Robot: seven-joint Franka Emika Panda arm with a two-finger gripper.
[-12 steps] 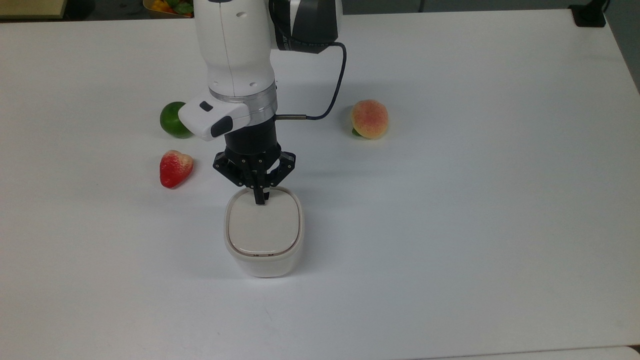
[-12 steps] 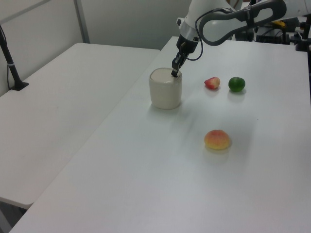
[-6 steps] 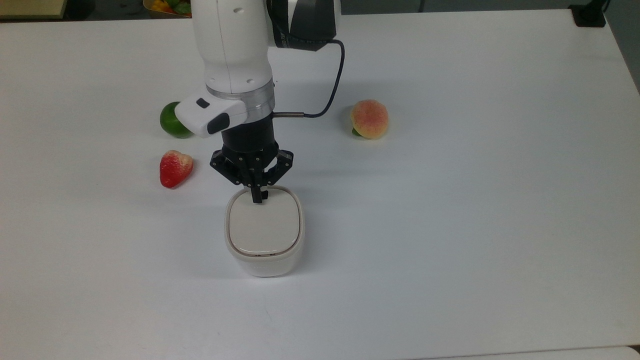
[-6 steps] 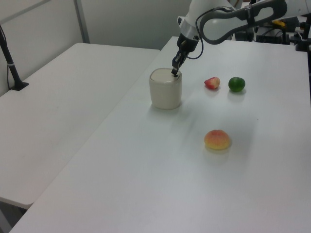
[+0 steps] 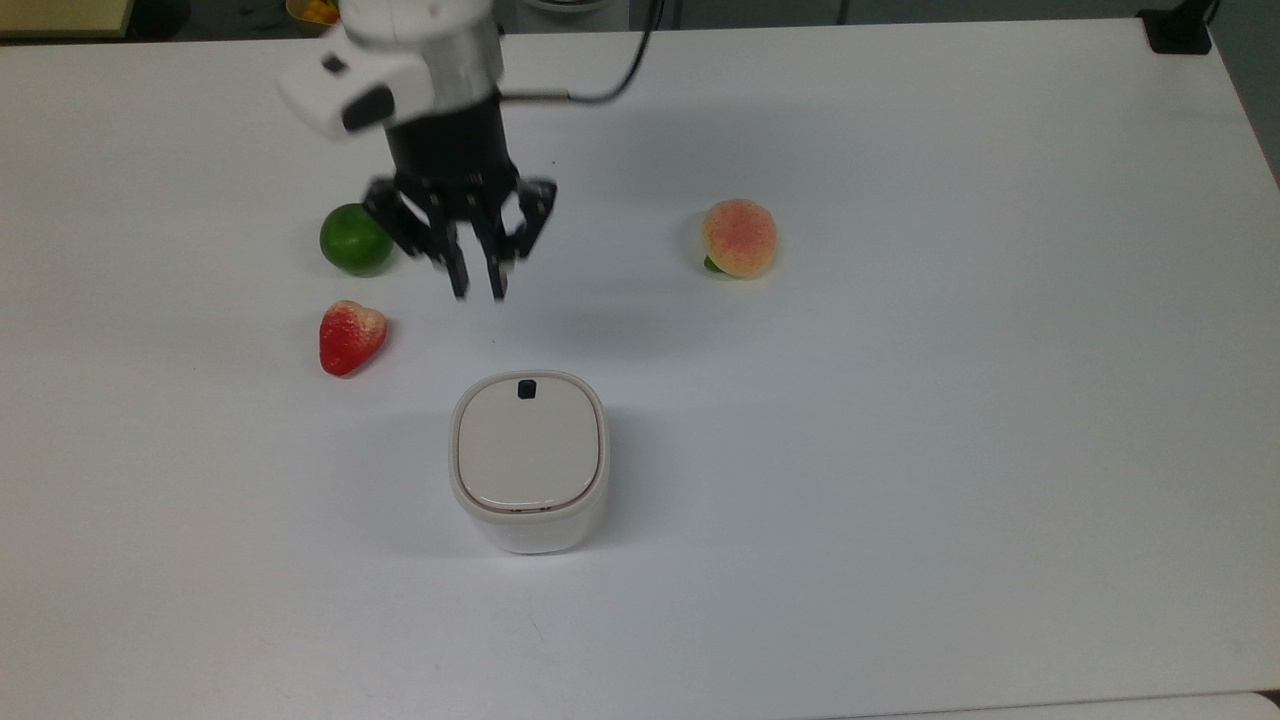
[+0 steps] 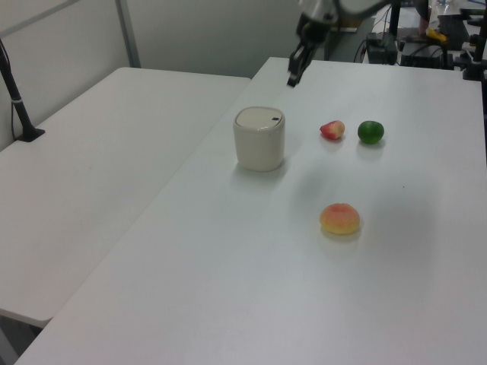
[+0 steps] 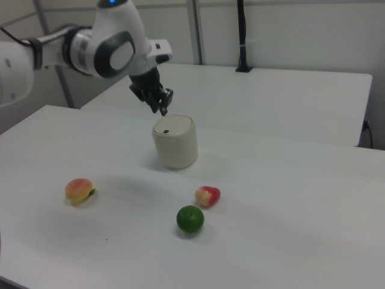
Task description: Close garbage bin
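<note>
Three fixed cameras, one worktop (image 5: 900, 450)

Top view looks steeply down; left and right views face each other from low corners, sharing the garbage bin (image 6: 259, 138) mid-frame.

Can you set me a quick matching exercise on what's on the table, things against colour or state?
Things:
1. bin
2. lime
3. strawberry
4. pincer

States:
A. red, lying beside the lime
B. lid down flat
C. raised above the table, holding nothing
D. green

Pairs: 1-B, 2-D, 3-A, 4-C
</note>
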